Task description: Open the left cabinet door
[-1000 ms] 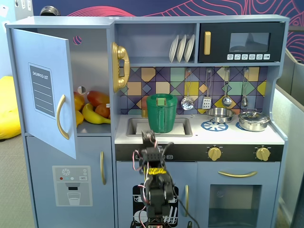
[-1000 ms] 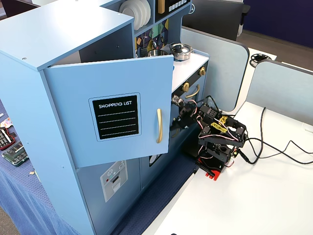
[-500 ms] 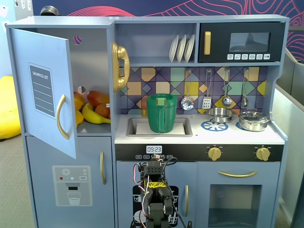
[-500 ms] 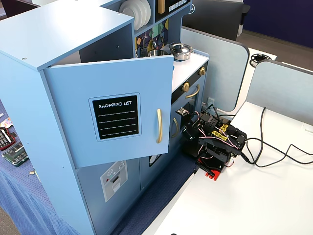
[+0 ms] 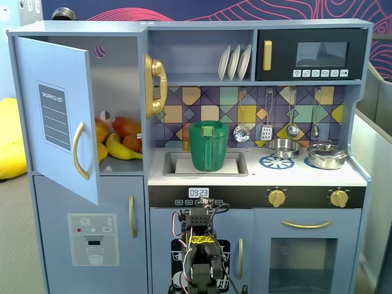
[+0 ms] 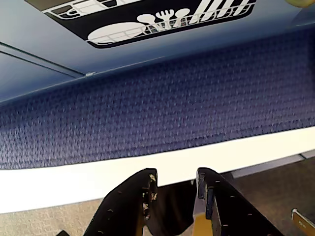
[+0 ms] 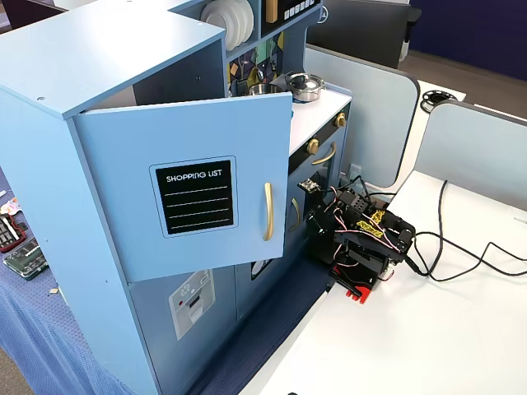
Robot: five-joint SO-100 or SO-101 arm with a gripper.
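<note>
Judging the step as retreat: cabinet door [image 5: 58, 116] stands swung open at upper left of a fixed view — claw [image 6: 174, 183] released, empty, folded low; it should park clear of the worktop [image 7: 428, 329] edge.

Left cabinet door [image 5: 58, 116]: light blue panel, gold curved handle [image 5: 78, 150], black "SHOPPING LIST" label [image 7: 194, 196]. Swung wide open on its left-edge hinge, upright, exposing the fruit compartment behind.

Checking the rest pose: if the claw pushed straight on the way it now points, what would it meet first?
Probably the blue textured mat just past the white table edge, below the cabinet front; depth is unclear. The claw holds nothing.
</note>
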